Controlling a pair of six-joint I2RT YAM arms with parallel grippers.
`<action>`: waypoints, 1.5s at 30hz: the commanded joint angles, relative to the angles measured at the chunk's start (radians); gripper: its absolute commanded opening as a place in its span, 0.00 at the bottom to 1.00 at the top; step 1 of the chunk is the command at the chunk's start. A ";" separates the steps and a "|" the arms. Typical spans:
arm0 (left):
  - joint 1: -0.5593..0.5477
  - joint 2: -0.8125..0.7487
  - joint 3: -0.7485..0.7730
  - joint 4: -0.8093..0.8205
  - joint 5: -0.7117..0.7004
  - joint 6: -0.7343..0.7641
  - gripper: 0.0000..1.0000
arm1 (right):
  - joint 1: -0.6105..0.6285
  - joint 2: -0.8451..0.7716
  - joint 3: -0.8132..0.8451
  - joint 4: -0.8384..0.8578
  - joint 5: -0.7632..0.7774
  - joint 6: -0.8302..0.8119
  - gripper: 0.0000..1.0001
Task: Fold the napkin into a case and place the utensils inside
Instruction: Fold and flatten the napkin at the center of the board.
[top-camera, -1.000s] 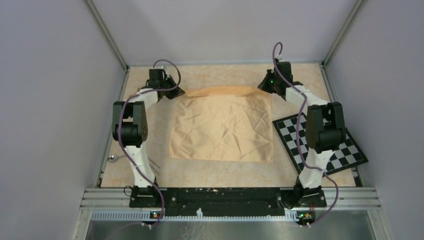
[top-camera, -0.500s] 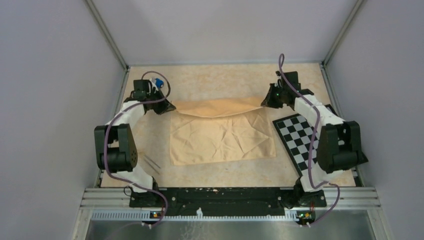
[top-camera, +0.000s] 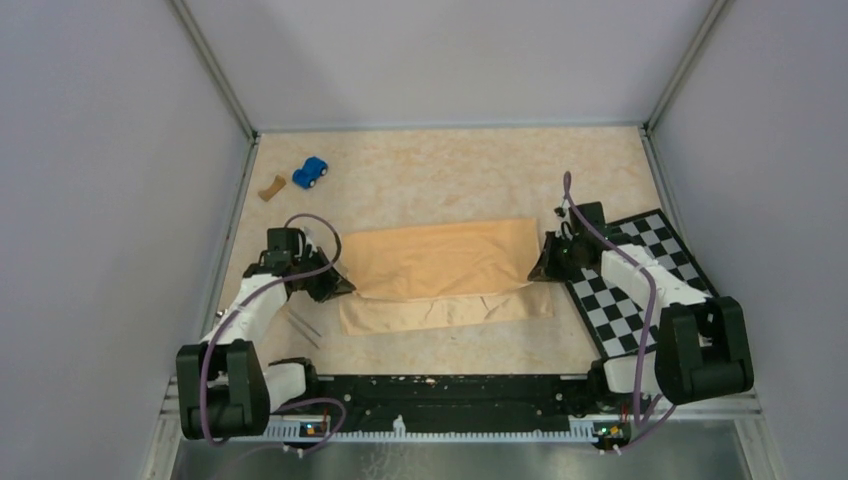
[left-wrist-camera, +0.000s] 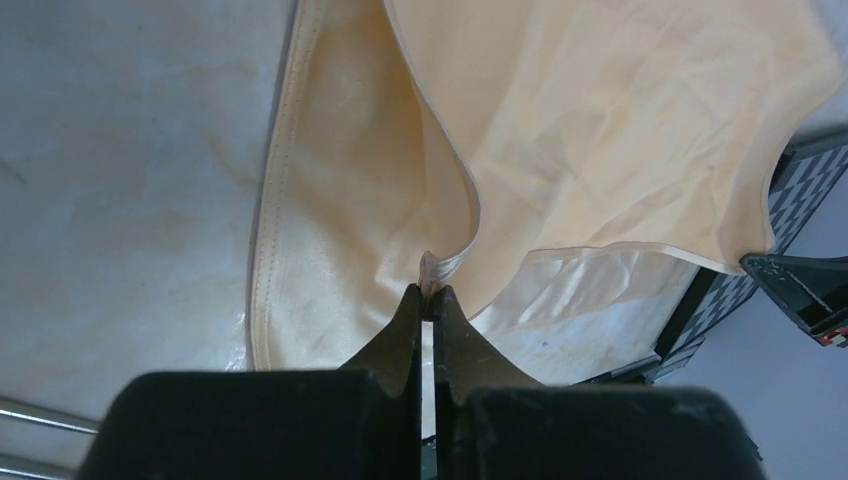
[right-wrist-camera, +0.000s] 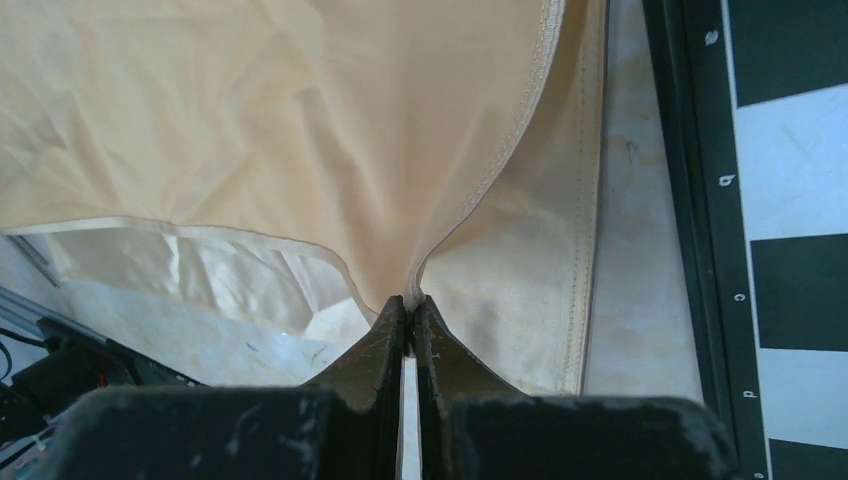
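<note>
The table (top-camera: 450, 170) fills the middle of the top view, a mottled beige surface walled in by pale panels.

The napkin (top-camera: 440, 260) lies at the centre of that view, a little below the middle. It is doubled over. The upper layer stretches between the two grippers as a wide band, and a narrower strip of the lower layer shows below it along the bottom edge. In the left wrist view the napkin (left-wrist-camera: 600, 120) rises from the gripper tips in a curled, hemmed fold. In the right wrist view the napkin (right-wrist-camera: 250, 120) fans up and to the left, and its stitched hem runs up the right side.

The checkerboard (top-camera: 640, 270) sits at the right of the top view, partly under the right arm and just beside the napkin's right edge.

The left gripper (top-camera: 340, 288) is at the upper layer's left corner, its fingers pressed together and pinching the cloth (left-wrist-camera: 428, 300). The right gripper (top-camera: 540, 268) pinches the right corner in the same way, jaws tight on the fabric (right-wrist-camera: 408, 305).

The utensils (top-camera: 303, 328) lie as thin silvery pieces on the bare table at lower left, just left of the napkin's lower strip and apart from it.

A small blue toy car (top-camera: 311, 172) stands at upper left. A tiny brown curved scrap (top-camera: 269, 187) lies just left of it.
</note>
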 joint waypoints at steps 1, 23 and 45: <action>0.000 -0.032 -0.045 -0.017 -0.027 -0.054 0.00 | -0.005 -0.015 -0.040 0.060 -0.054 0.024 0.00; 0.000 -0.203 0.000 -0.363 -0.065 -0.110 0.00 | -0.005 -0.203 0.025 -0.244 0.047 0.077 0.00; -0.001 0.306 -0.095 0.056 -0.223 -0.210 0.00 | -0.005 0.127 -0.201 0.238 0.063 0.215 0.00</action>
